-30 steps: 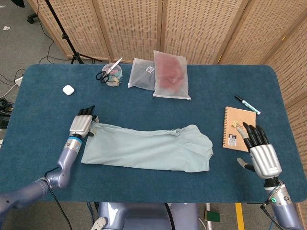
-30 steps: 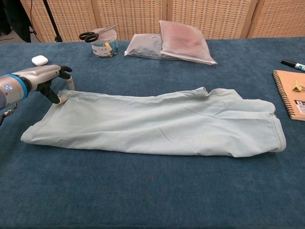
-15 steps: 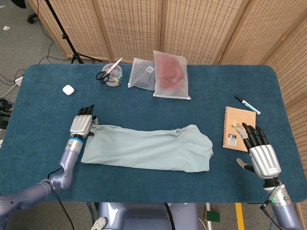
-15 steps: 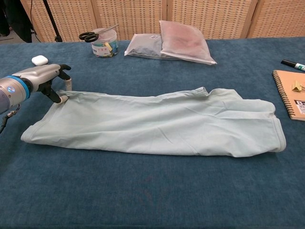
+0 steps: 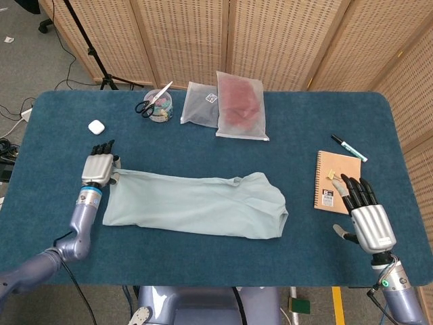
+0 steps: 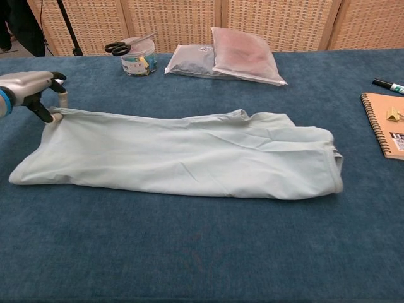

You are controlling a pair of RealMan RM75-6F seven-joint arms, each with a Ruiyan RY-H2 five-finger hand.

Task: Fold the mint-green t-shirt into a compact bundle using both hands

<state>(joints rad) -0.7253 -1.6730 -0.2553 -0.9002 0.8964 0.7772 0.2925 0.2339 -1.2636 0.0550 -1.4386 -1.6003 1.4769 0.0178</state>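
Note:
The mint-green t-shirt (image 5: 196, 211) (image 6: 177, 154) lies as a long flat band across the middle of the blue table (image 5: 304, 135). My left hand (image 5: 98, 166) (image 6: 31, 91) pinches the shirt's far left corner between thumb and a finger. My right hand (image 5: 365, 215) hovers with its fingers spread near the table's front right, apart from the shirt and just below a notebook; the chest view does not show it.
A tan spiral notebook (image 5: 337, 181) (image 6: 384, 123) and a marker (image 5: 348, 147) lie at the right. At the back are two plastic bags (image 5: 230, 105) (image 6: 230, 57) and a tub with scissors (image 5: 157, 103) (image 6: 136, 53). A small white case (image 5: 96, 126) sits beyond my left hand.
My left hand has pulled the shirt's corner to the left, dragging the whole shirt leftward across the table. The right hand has stayed in place.

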